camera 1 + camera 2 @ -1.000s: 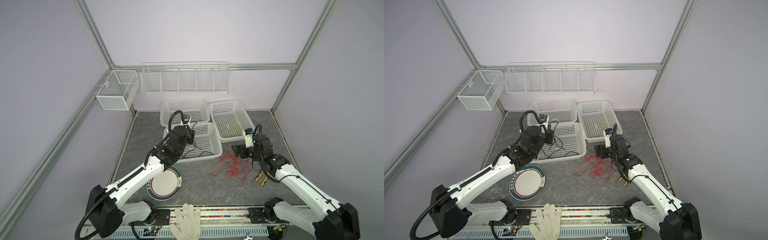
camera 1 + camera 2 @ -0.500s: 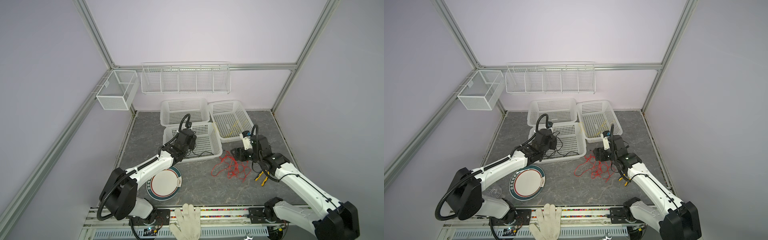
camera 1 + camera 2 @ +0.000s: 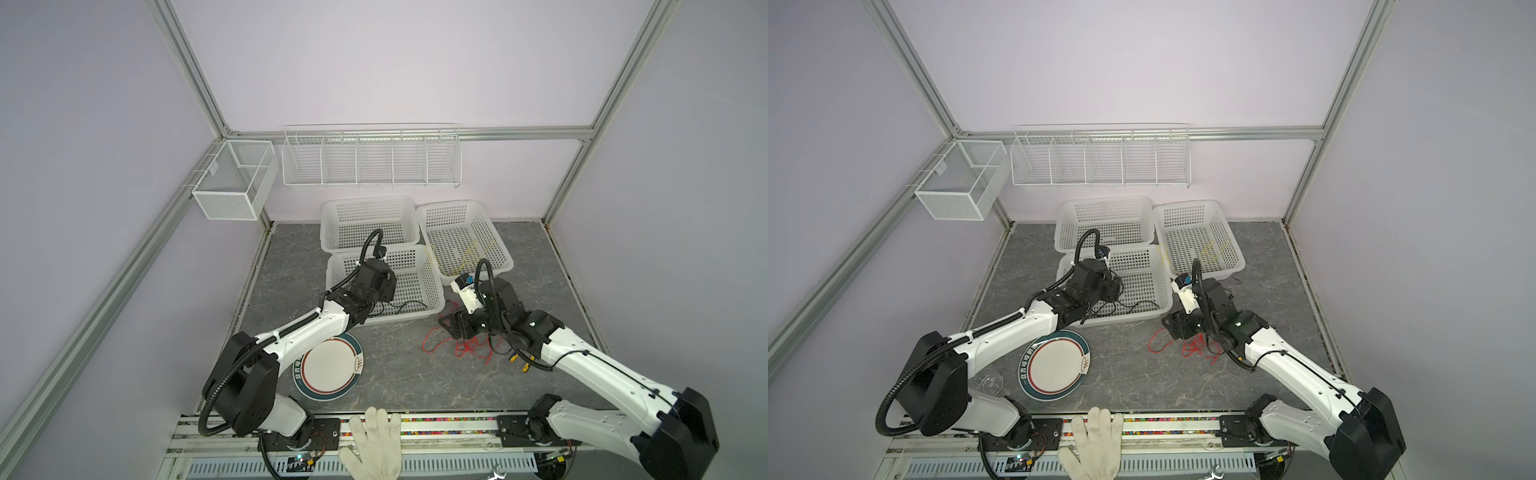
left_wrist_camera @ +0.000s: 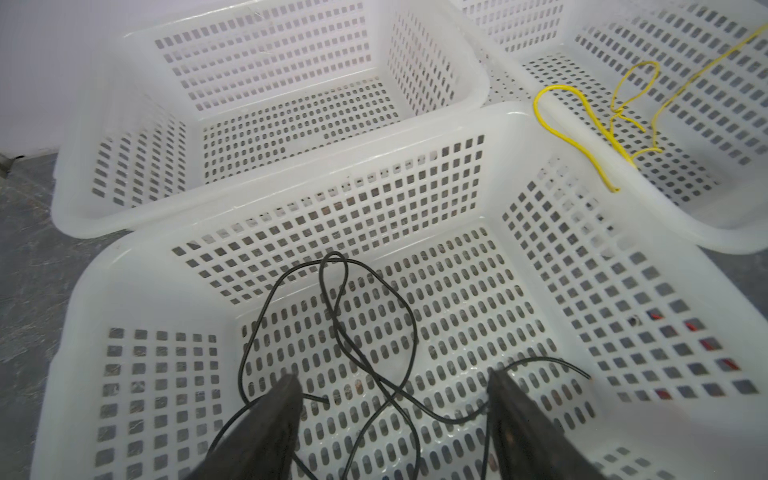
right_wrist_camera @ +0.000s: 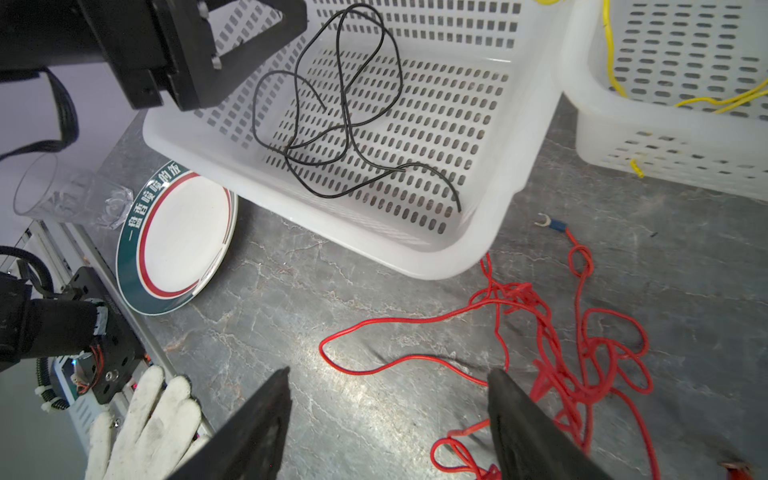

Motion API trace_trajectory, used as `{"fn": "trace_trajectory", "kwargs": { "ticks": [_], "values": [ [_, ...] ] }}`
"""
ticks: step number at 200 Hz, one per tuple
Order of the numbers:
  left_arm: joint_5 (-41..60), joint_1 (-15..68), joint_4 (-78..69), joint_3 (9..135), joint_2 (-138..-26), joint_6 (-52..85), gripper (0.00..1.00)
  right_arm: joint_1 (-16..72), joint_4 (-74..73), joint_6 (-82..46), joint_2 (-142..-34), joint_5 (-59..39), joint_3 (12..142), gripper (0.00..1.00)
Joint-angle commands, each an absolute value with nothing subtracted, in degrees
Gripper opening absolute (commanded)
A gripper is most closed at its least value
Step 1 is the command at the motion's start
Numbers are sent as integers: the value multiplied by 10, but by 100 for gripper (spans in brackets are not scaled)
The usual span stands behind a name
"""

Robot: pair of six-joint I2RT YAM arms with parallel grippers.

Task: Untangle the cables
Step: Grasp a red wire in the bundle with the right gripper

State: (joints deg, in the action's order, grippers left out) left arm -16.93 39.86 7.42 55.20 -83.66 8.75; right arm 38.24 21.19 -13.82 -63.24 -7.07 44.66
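- Our left claw (image 4: 392, 380) stands wide and holds nothing, above the front basket (image 4: 602, 291)
- The black cable (image 4: 332, 254) lies in loose loops on that basket's floor, beneath the claw
- Our right claw (image 5: 388, 374) is also wide and empty, over the bench (image 5: 291, 316)
- The red cable (image 5: 415, 320) lies tangled on the bench, just beside the front basket
- We see the yellow cable (image 4: 559, 89) in the right basket (image 4: 727, 232), one loop over its rim
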Motion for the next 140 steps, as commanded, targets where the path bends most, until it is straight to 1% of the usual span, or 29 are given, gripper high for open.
{"fn": "trace_trajectory", "kwargs": {
  "ticks": [1, 30, 64, 88, 119, 140],
  "values": [
    [-106, 397, 77, 553, -802, 84, 72, 411, 200, -154, -632, -36, 423, 74],
    [-71, 397, 41, 519, -758, 90, 72, 470, 201, -170, -640, 29, 400, 73],
    [-47, 397, -2, 484, -710, 100, 73, 531, 158, -199, -690, 54, 397, 73],
    [-40, 398, 0, 477, -688, 105, 73, 552, 125, -206, -739, 56, 408, 73],
    [-34, 401, -2, 460, -658, 108, 73, 563, 108, -213, -804, 68, 431, 67],
    [-29, 402, -11, 445, -644, 109, 74, 564, 79, -222, -826, 59, 431, 66]
  ]
}}
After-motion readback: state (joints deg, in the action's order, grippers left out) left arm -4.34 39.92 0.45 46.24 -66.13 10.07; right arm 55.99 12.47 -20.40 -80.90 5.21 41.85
